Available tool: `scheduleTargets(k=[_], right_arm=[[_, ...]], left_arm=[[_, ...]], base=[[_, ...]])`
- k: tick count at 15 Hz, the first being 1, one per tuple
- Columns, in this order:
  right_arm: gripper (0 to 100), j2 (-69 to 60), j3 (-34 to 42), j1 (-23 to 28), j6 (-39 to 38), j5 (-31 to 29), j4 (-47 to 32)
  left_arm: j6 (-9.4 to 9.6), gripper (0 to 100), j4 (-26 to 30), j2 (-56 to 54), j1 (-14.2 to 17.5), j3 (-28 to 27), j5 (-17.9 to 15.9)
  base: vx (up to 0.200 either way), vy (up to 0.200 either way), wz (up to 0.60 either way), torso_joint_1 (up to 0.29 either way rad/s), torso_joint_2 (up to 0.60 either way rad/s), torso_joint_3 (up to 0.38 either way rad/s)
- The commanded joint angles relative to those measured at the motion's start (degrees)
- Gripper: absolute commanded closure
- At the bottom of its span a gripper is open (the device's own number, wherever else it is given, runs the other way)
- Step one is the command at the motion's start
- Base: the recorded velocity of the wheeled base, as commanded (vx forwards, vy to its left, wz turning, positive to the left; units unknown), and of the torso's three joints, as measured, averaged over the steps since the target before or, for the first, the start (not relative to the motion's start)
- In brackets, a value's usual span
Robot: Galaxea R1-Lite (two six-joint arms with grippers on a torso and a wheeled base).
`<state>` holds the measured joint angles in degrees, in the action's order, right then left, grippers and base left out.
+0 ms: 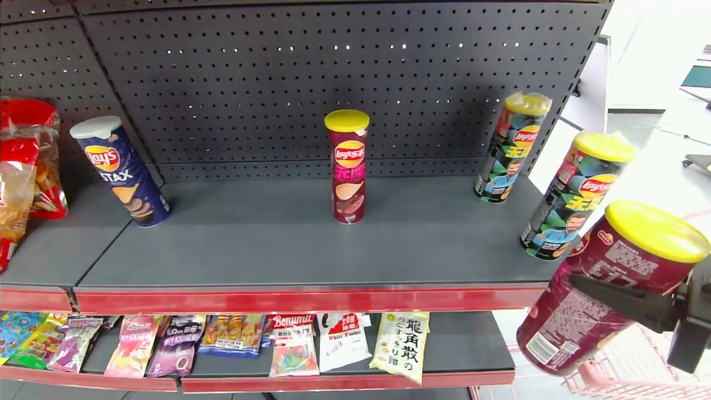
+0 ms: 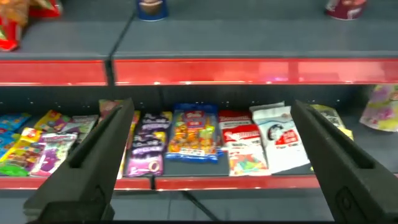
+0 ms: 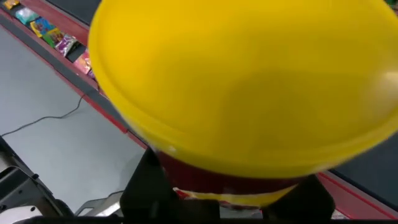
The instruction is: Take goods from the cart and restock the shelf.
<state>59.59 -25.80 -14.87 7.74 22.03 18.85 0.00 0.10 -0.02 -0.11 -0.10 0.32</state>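
My right gripper [image 1: 608, 300] is shut on a maroon chip can [image 1: 594, 289] with a yellow lid, held tilted beyond the right front corner of the grey shelf [image 1: 311, 250]. In the right wrist view the can's yellow lid [image 3: 249, 81] looms large, with the dark fingers [image 3: 146, 186] clamped on the maroon body below it. A matching maroon can [image 1: 348, 166] stands upright mid-shelf. My left gripper [image 2: 211, 155] is open and holds nothing, level with the lower shelf of snack bags [image 2: 193, 134].
A blue can [image 1: 122, 172] leans at the shelf's left beside red snack bags [image 1: 25, 161]. Two black-and-teal cans [image 1: 511, 147] [image 1: 577, 197] stand at the right end. A pink cart [image 1: 611, 380] sits below the held can. Bare shelf lies between the cans.
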Motion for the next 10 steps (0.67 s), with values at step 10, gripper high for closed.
scheduleTargets(k=[10], right_arm=[[100,-1.76,1.54,-0.24,-0.09,0.12,-0.04]], left_arm=[[0.0,0,-0.01,0.02,0.02,0.01,0.03]], base=[[0.1,0.04,0.0,-0.003,0.0,-0.001]])
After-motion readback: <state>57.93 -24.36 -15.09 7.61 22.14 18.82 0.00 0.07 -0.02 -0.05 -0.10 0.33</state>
